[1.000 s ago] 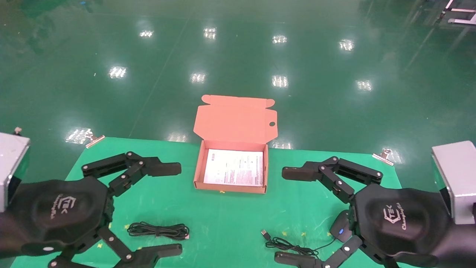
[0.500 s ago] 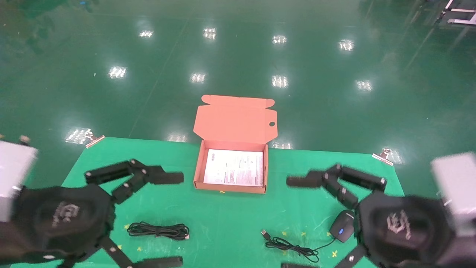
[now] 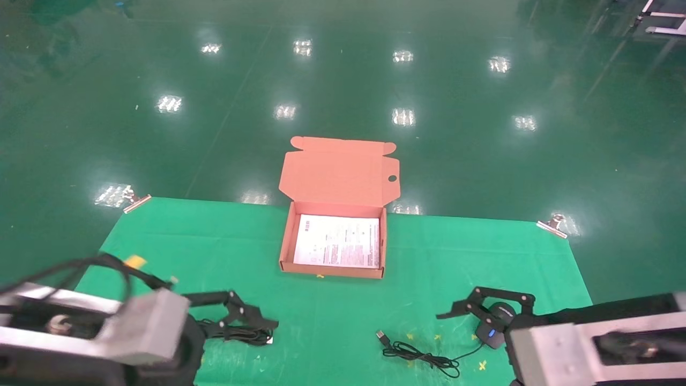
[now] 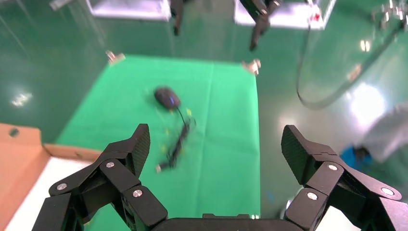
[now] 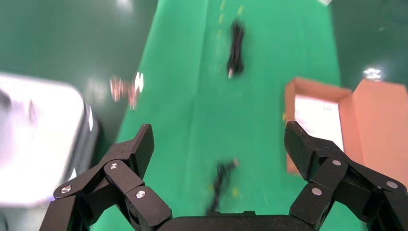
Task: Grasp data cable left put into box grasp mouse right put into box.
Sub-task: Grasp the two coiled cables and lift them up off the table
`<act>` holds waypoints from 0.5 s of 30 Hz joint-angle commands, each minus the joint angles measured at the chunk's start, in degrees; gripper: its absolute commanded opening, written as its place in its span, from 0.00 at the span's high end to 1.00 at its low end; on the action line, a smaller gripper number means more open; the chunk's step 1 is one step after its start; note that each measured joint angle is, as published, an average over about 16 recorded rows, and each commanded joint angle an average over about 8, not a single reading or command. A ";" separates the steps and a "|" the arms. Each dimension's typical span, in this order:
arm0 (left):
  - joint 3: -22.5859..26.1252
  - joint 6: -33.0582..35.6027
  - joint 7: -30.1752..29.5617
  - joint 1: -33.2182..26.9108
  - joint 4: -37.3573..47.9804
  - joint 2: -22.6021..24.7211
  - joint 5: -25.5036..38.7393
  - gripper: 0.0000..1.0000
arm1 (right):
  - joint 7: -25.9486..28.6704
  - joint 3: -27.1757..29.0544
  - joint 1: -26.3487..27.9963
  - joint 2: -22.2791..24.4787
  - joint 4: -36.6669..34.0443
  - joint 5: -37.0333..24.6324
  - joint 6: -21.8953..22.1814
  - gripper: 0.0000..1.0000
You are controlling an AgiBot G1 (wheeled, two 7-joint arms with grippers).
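The salmon-orange box stands open at the table's far middle, lid up and a white leaflet as its floor. The black data cable lies at the near left. My left gripper hangs open high over it and hides part of it. The black mouse with its blue spot lies at the near right, its cord and USB plug trailing left. My right gripper is open high above the mouse. The left wrist view shows the mouse. The right wrist view shows the cable and box.
A green cloth covers the table and is held by metal clips at the far corners. Shiny green floor lies beyond the table. Small yellow marks dot the cloth near the cable and cord.
Both arms have swung round and dropped toward the near edge. The left gripper now sits over the data cable and the right gripper over the mouse. Cable, mouse and box have not moved.
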 commanded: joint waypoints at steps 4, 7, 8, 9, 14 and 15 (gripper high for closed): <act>7.44 0.55 0.38 -5.45 -0.05 1.72 7.00 0.00 | -4.26 -7.60 6.63 -1.78 0.28 -9.03 -0.65 0.00; 13.67 0.55 1.53 -9.59 -0.06 3.33 12.36 0.00 | -6.97 -12.95 10.30 -3.14 0.29 -12.75 -0.62 0.00; 15.63 0.47 1.94 -10.80 -0.04 3.88 14.07 0.00 | -7.70 -14.50 11.21 -3.49 0.26 -13.36 -0.59 0.00; 17.49 0.33 2.29 -11.85 0.01 4.42 15.72 0.00 | -8.40 -16.00 11.99 -3.80 0.24 -13.77 -0.55 0.00; 24.15 -1.50 2.55 -14.33 0.68 6.72 23.23 0.00 | -10.96 -22.26 13.86 -4.93 0.03 -15.45 0.21 0.00; 24.87 -2.13 2.19 -14.29 1.01 7.12 24.41 0.00 | -11.13 -23.26 13.95 -5.14 -0.01 -16.10 0.52 0.00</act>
